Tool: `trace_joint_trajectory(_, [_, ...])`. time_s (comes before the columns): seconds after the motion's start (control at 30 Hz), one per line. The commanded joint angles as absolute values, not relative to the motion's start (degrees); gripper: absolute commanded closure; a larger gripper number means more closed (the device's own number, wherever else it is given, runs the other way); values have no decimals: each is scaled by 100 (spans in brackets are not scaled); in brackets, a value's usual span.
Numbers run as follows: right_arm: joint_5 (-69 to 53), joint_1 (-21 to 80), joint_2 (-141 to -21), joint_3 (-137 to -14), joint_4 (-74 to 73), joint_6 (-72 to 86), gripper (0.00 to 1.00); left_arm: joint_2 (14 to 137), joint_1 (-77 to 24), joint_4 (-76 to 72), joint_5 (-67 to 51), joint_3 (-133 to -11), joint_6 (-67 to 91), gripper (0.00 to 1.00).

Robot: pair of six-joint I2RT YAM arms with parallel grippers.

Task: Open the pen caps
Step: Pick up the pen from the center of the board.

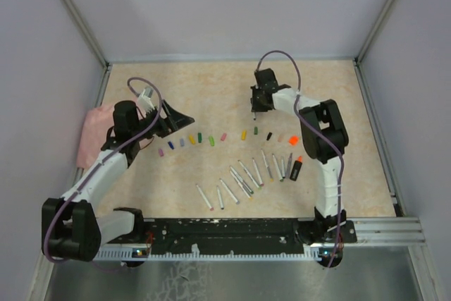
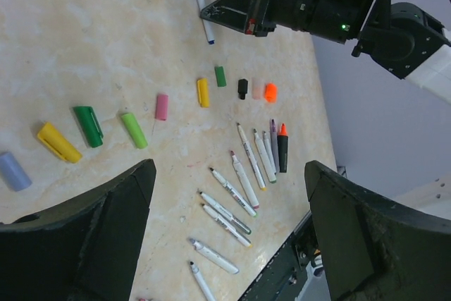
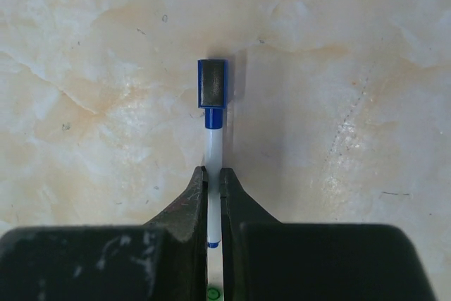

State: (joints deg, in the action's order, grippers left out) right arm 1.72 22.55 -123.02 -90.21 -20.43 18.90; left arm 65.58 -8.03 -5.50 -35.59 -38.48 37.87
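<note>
While the left gripper (image 2: 229, 167) gapes, the right gripper (image 3: 213, 172) clamps a pen (image 3: 213, 146); wrist views alone show its blue cap (image 3: 212, 84).

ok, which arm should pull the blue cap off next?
Probably left. The left gripper is open and empty. The right gripper is shut on the barrel of the blue pen, leaving the blue cap exposed beyond its fingers.
</note>
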Motion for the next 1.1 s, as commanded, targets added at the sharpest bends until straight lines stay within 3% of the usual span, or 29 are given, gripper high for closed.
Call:
trace_joint_trajectory(0.0, [-206, 1971, -11787, -8396, -1238, 1802, 100, 6677, -962, -1266, -3805, -3902, 4115, 9])
trace_joint_trajectory(0.3, [-1745, 1550, -10745, -7144, 592, 2343, 100, 7040, -1239, -2075, -3851, -3918, 4652, 9])
trace_joint_trajectory(0.63, [-3510, 1424, -10346, -6328, 2351, 3259, 100, 7221, -1512, -2561, -3802, -3894, 5000, 10])
trace_joint_trajectory(1.07, [-4589, 1424, -10002, -5265, 5131, 5278, 100, 8120, -1802, -3146, -3582, -4339, 5386, 11])
